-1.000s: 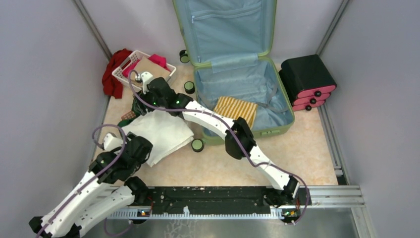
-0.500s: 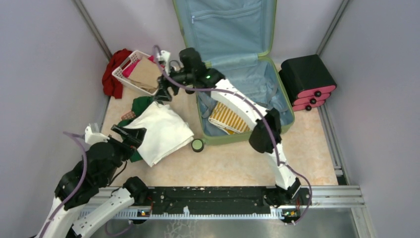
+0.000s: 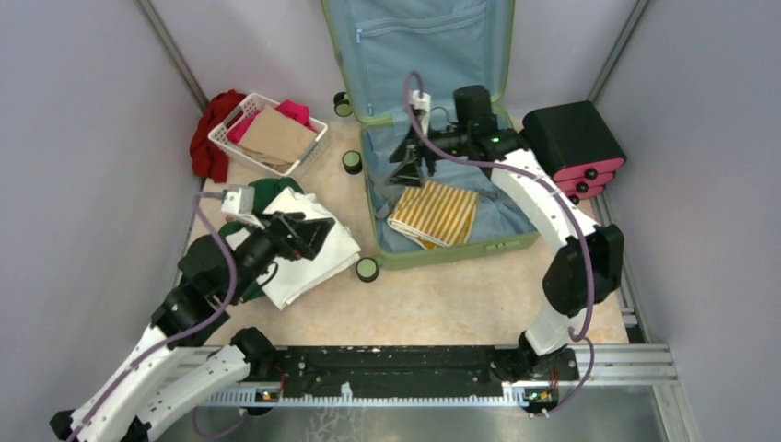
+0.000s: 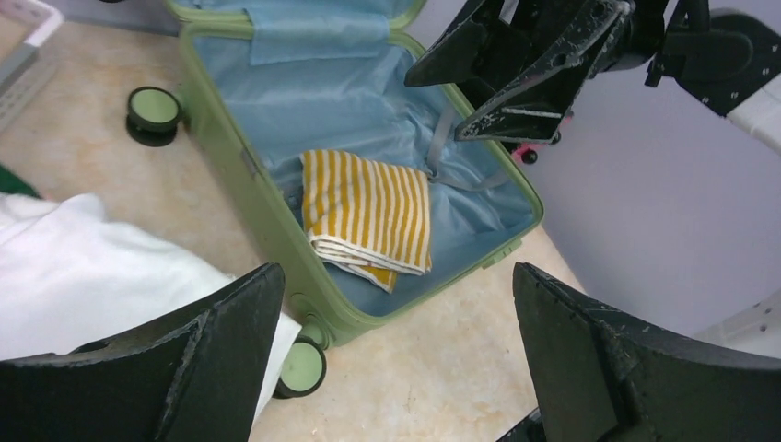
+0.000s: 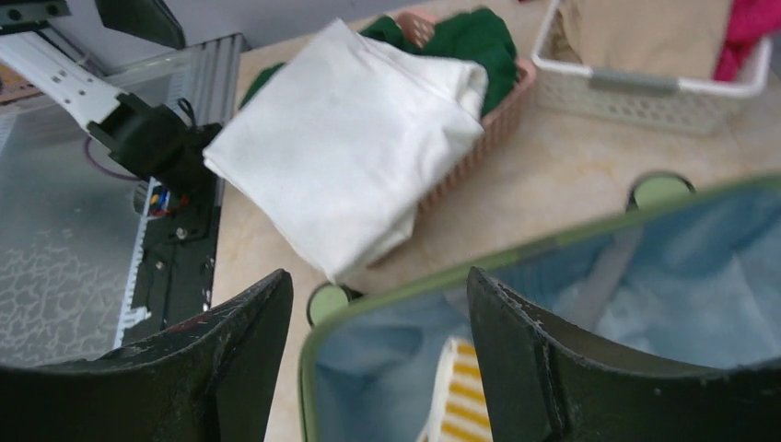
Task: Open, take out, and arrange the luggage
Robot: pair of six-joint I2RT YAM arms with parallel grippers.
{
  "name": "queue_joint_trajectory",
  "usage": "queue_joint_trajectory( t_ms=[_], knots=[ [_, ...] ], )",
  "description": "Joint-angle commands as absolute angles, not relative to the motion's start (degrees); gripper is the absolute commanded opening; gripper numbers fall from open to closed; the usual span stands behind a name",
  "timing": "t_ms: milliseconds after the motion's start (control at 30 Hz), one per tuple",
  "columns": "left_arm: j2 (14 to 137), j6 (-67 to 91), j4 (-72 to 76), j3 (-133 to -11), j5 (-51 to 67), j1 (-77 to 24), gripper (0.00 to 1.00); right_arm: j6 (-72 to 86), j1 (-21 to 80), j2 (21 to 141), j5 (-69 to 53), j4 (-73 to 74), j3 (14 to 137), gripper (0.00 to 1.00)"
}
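1. So, the luggage (image 3: 447, 253) lies open at the far middle of the counter (image 3: 442, 308). Its base is flat, its lid stands up against the back wall, and the blue lining shows.
2. A folded yellow-striped cloth (image 3: 435, 214) sits in the base toward the near edge.
3. My right jaws hover over the base's far-left part, just beyond the striped cloth. They're parted about midway with nothing between them.
4. My left jaws are spread wide and empty, hanging over the white cloth (image 3: 318, 262) left of the luggage.
5. The white cloth is draped over a pink basket (image 5: 488, 120), with a green cloth (image 5: 465, 41) in the basket under it. It's near the counter's left edge.
6. A white basket (image 3: 221, 138) at the far-left corner holds a tan cloth (image 3: 276, 136) and something pink.
7. A red cloth (image 3: 208, 138) is heaped just beside that basket, against the left wall.
8. The black-and-pink cases (image 3: 571, 147) are at the far right, just beside the luggage's right wall.
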State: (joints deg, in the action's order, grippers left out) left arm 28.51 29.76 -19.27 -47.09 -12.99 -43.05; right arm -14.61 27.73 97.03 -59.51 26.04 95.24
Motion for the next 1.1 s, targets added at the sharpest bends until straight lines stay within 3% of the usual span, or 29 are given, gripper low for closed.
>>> queue_joint_trajectory(
  t_ms=[0,233,433,767,1067],
  knots=[
    [32.93,24.33,-5.97,-45.02,-3.71,-43.33,0.99,-16.95,19.12,89.42,-63.95,24.16,87.93,0.69],
    [40.99,27.39,6.48,-40.13,5.20,-43.33,0.99,-21.66,8.36,86.75,-64.06,26.45,78.64,0.69],
    [44.64,31.72,13.85,-36.28,7.55,-43.24,0.99,-29.40,7.56,88.71,-57.86,30.03,75.62,0.69],
    [44.99,34.25,15.65,-32.88,6.91,-43.15,0.99,-35.76,7.56,101.16,-43.45,35.27,80.95,0.68],
    [43.18,35.48,16.24,-30.00,5.58,-43.07,0.99,-35.11,7.60,107.52,-37.78,37.23,84.01,0.68]
  ],
)
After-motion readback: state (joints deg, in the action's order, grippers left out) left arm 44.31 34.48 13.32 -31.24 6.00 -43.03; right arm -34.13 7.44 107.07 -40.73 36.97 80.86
